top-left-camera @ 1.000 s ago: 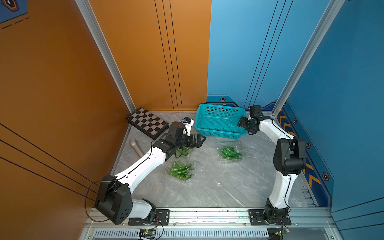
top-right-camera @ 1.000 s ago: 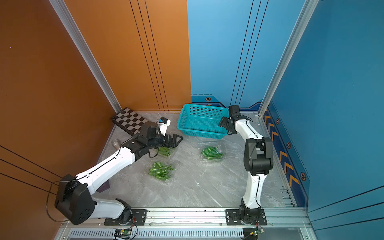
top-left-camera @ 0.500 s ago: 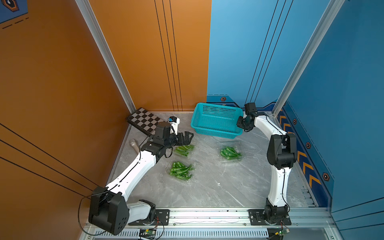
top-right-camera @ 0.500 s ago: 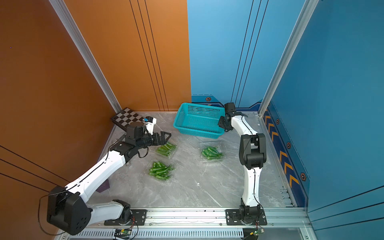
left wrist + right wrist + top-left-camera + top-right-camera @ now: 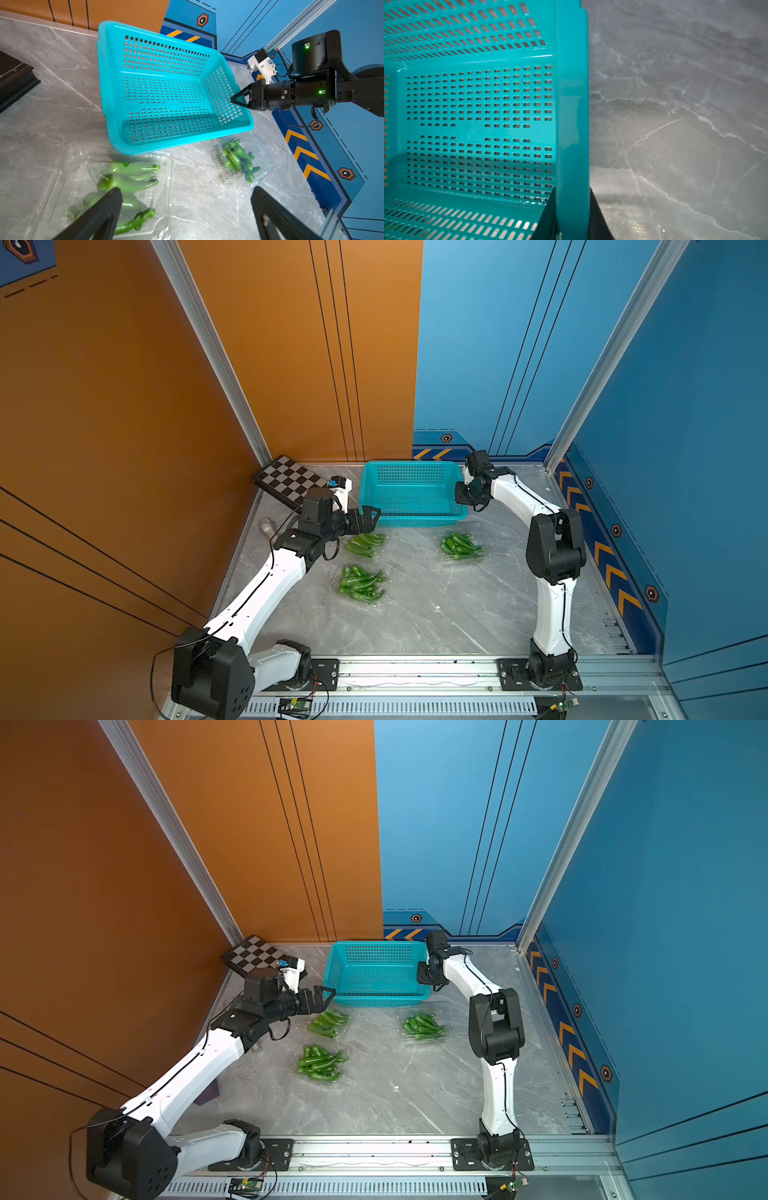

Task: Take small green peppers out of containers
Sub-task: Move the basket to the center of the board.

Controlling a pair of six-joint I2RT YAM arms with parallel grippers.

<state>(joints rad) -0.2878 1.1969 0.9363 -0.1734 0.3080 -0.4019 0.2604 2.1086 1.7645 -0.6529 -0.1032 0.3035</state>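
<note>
Left gripper spread wide, hovering just beside the nearest container of small green peppers. Right gripper pinches the teal basket at its rim.

No legible text or labels anywhere

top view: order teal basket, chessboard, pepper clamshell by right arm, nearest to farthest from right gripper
1. teal basket, rim clamped in the right gripper
2. pepper clamshell, nearer the arm's base
3. chessboard, back left corner
</note>
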